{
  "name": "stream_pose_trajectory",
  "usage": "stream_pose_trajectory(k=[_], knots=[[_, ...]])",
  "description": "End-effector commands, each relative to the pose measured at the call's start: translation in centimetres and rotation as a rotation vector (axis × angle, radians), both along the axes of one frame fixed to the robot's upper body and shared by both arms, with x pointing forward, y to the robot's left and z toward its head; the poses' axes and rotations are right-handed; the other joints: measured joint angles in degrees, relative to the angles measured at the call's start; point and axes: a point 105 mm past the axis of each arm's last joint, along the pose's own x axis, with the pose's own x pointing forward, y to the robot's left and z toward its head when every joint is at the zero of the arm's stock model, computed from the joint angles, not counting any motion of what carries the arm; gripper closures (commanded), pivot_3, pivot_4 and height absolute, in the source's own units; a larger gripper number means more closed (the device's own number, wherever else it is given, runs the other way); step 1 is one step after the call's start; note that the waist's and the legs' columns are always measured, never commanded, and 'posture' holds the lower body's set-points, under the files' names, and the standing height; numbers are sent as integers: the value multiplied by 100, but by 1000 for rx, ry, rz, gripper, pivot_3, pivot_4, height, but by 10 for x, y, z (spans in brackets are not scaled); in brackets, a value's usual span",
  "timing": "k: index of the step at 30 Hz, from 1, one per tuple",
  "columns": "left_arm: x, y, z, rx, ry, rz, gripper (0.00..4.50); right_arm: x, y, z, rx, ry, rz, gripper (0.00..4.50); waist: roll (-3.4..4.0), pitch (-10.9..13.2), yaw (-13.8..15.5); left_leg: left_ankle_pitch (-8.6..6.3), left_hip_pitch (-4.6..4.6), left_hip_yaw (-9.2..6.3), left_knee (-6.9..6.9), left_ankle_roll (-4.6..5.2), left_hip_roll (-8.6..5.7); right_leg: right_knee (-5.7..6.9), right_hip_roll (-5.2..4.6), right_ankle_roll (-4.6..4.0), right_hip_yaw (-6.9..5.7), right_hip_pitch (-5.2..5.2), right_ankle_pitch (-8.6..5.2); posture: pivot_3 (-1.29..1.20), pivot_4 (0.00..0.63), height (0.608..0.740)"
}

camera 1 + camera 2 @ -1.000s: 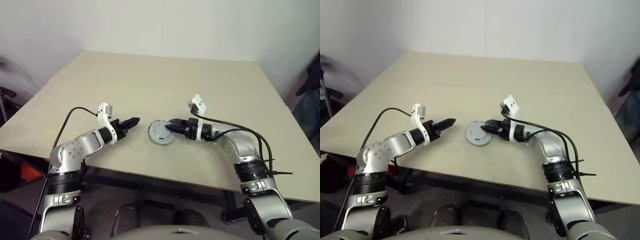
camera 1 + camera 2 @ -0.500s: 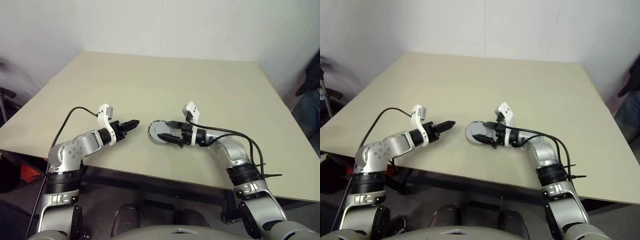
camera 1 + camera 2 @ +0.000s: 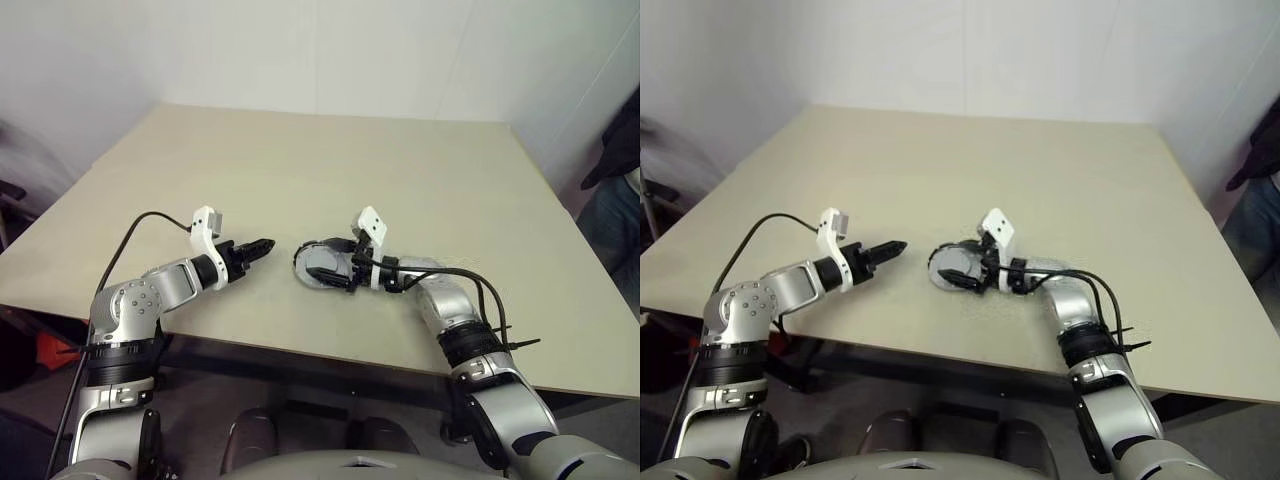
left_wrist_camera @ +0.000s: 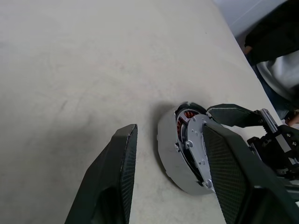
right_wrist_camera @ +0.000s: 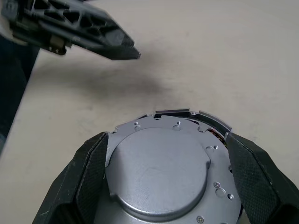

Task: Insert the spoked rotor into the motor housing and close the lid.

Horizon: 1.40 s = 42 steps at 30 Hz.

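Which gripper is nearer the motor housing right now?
Right. The right gripper has its open fingers on either side of the motor housing; the left gripper hovers apart from it above the table.

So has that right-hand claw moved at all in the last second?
Yes. The right gripper has rolled and spread its fingers either side of the motor housing, which stays put on the table.

I count one table in front of me, and on it a single round motor housing, silver with copper windings showing at its edge. I have two grippers out: my left gripper and my right gripper, each with two black fingers, so four fingers in all. Each wrist carries one white camera block, two altogether. One person sits at the far right edge.
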Motion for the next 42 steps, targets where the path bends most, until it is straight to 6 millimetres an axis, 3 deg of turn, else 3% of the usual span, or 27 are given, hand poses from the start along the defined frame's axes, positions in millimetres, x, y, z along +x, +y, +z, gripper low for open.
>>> stream_pose_trajectory(k=[1, 14, 22, 25, 33, 42], knots=[[5, 7, 14, 3, -49, 20, 2163, 4, -7, 6, 6, -73, -25, 7, 0, 0, -1, 0, -1, 0, 0, 0, 0, 0, 0, 0, 0, 0, 0, 0, 0, 740], [9, 10, 14, 5, -44, 39, 2163, 3, -12, 6, 31, -89, -48, 7, 0, 0, -17, -3, -2, 0, 0, 6, 1, -1, 0, -1, 0, -3, 0, 0, 0, 740], [9, 12, 12, 5, -37, 46, 2163, 6, -3, 36, 54, -242, -50, 7, 0, 1, -21, -3, -4, 0, -1, 6, 1, -2, 0, -1, 0, -8, 0, 0, 0, 740], [9, 11, 10, 4, -34, 46, 2163, -1, 3, 38, 54, -240, -15, 7, 0, 2, -20, -4, -8, 0, -2, 7, 1, -3, 0, -1, 0, -12, 0, 0, 0, 740], [5, 14, 8, 9, -21, 53, 2163, -13, 6, 21, 28, -149, 9, 7, 0, 2, -21, -8, -11, 1, -4, 13, 0, -10, 0, -1, 0, -12, -1, 0, 0, 740], [1, 19, 8, 19, -14, 63, 2163, -8, 4, -5, -2, -93, -41, 7, -1, 2, -31, -8, -7, 1, -4, 12, 1, -11, 0, 0, 0, -10, -1, 0, 0, 740]])
